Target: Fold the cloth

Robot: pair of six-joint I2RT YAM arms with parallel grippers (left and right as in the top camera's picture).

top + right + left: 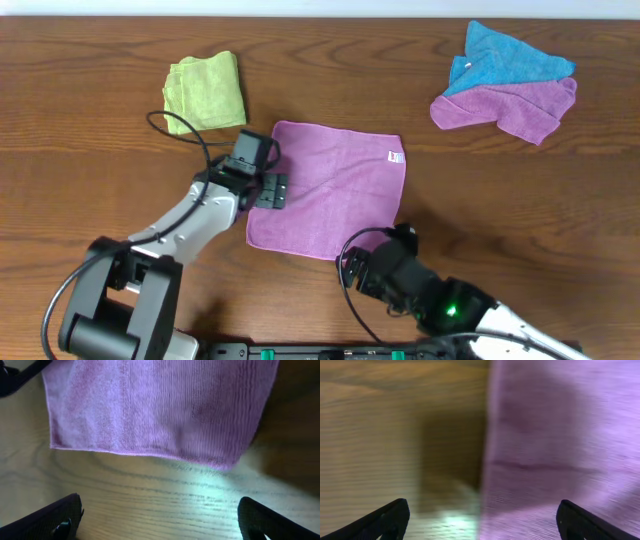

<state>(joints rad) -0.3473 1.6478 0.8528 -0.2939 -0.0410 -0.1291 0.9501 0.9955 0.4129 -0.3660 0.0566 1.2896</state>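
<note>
The cloth [330,190] is a magenta-purple square lying flat in the middle of the table, with a small white label [396,156] near its right edge. My left gripper [271,190] hovers open over the cloth's left edge. In the left wrist view the cloth [560,440] fills the right half, and the gripper [482,525] straddles its edge with nothing between the fingers. My right gripper [368,256] is open at the cloth's near edge. In the right wrist view it [160,520] is above bare wood, a little short of the cloth [160,405].
A light green cloth [205,92] lies crumpled at the back left. A blue cloth [505,55] lies partly on a lavender cloth [510,105] at the back right. The wooden table [90,180] shows bare around the magenta cloth.
</note>
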